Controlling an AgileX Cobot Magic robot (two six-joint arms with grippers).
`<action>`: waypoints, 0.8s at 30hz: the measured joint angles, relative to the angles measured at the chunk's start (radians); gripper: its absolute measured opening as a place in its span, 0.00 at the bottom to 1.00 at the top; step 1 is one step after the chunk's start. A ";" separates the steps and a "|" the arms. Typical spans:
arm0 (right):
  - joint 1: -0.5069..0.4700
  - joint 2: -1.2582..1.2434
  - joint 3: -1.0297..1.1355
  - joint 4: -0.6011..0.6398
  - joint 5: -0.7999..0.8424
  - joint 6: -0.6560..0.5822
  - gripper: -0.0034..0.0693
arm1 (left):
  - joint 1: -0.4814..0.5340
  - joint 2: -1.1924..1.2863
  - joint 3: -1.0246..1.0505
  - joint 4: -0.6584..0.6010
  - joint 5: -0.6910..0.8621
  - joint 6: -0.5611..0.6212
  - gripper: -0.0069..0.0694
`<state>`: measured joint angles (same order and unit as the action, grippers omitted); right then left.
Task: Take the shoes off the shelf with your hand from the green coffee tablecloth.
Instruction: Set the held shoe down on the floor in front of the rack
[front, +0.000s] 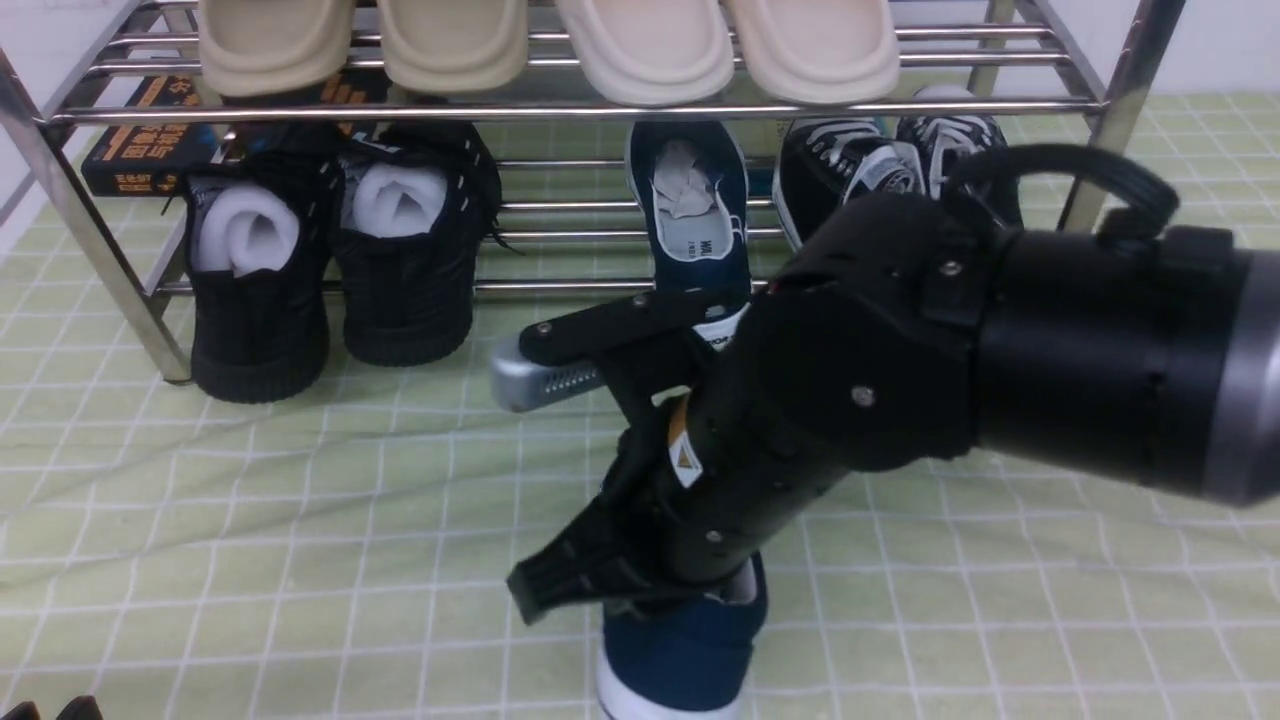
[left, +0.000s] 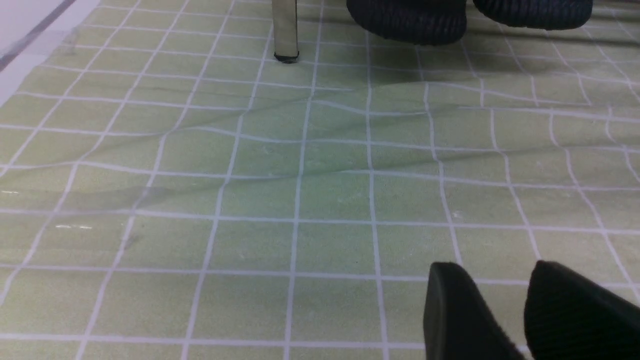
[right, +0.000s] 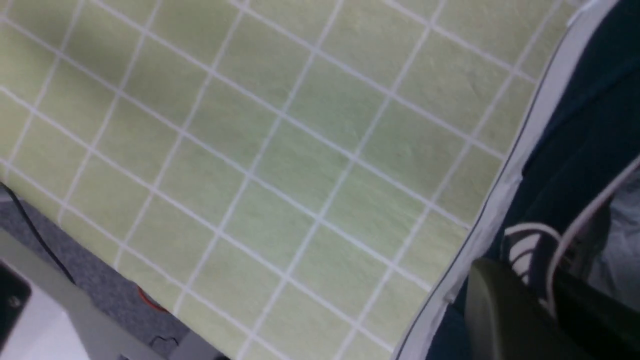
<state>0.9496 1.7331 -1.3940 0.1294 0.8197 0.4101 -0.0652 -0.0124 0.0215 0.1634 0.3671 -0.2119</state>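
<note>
The right fingers (front: 560, 588) were clamped on the collar of one navy slip-on (front: 690, 650), located over the green tablecloth (front: 300, 500) at the middle of the desk's near edge; the second navy slip-on (front: 690, 215) sat on the lower tier of the chrome shelf (front: 560, 108) along the far edge; the left fingers (left: 452, 312) were apart, empty, at the near left corner.

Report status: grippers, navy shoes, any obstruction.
Left gripper open, empty, over tablecloth. Right gripper shut on one navy shoe, off the shelf. Other navy shoe on lower tier. Nothing seen blocking it.
</note>
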 joint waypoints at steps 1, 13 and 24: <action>0.000 0.001 -0.006 0.006 0.004 0.000 0.11 | 0.000 0.000 0.000 0.000 0.000 0.000 0.41; 0.001 0.003 -0.259 0.074 0.271 -0.056 0.11 | 0.000 0.000 0.000 0.000 0.000 0.000 0.41; 0.001 0.142 -0.269 -0.115 0.166 -0.027 0.11 | 0.000 0.000 0.000 0.001 0.000 0.000 0.41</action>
<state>0.9505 1.8754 -1.6630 0.0143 0.9859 0.3832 -0.0652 -0.0124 0.0215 0.1643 0.3671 -0.2119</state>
